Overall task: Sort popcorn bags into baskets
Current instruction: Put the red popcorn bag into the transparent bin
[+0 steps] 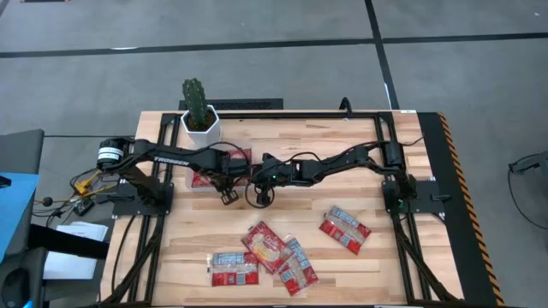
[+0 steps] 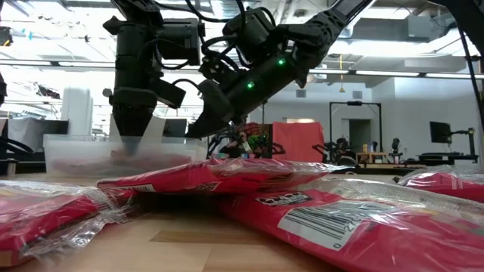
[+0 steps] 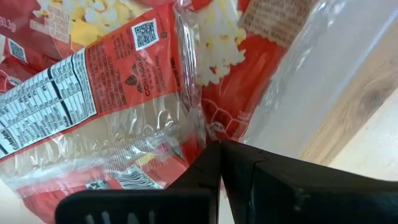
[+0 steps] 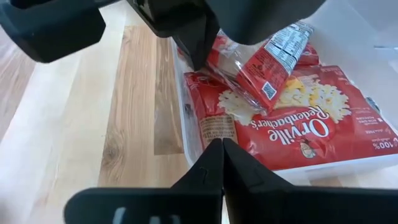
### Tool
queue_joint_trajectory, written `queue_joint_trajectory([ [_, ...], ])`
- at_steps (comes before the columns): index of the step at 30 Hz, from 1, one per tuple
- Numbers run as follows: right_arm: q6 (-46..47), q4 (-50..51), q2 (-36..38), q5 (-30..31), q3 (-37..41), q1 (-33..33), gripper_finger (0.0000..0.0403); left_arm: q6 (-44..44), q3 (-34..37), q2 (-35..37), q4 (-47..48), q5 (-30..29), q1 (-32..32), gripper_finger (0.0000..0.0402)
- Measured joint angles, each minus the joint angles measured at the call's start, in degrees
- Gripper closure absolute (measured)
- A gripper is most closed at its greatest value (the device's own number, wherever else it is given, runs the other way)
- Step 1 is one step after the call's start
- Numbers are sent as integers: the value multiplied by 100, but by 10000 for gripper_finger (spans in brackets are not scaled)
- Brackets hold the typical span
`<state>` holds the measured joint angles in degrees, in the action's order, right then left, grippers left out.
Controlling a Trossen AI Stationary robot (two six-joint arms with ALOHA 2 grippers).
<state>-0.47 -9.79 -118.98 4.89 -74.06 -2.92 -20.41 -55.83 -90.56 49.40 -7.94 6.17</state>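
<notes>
**Popcorn bags, clear tray, mid-sort**

Left gripper (image 4: pixel 196 46): fingers together, clamped on 1 popcorn bag (image 4: pixel 270 65) over clear tray (image 2: pixel 68 147). Right gripper (image 1: pixel 261 195): shut, empty, just beside tray. Loose bags (image 1: pixel 265 252) on wooden table (image 1: pixel 411 265): 4 visible.

Wooden table (image 1: pixel 360 265): clear tray (image 1: pixel 199 181), cactus pot (image 1: pixel 200 125), apparently four loose popcorn bags (image 1: pixel 346 229).
</notes>
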Motion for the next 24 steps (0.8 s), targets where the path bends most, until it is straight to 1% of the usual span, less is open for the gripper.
queue_joint_trajectory([
  [4,0,40,0,0,2,0,383,27,0,0,329,4,-77,401],
  [9,-3,58,0,-4,4,-32,373,-146,-7,4,920,-13,-209,401],
  [18,-85,70,0,-11,9,-66,386,-485,-4,54,1873,-9,-479,401],
  [24,-108,75,0,-11,10,-71,374,-644,7,356,2277,-287,-579,401],
])
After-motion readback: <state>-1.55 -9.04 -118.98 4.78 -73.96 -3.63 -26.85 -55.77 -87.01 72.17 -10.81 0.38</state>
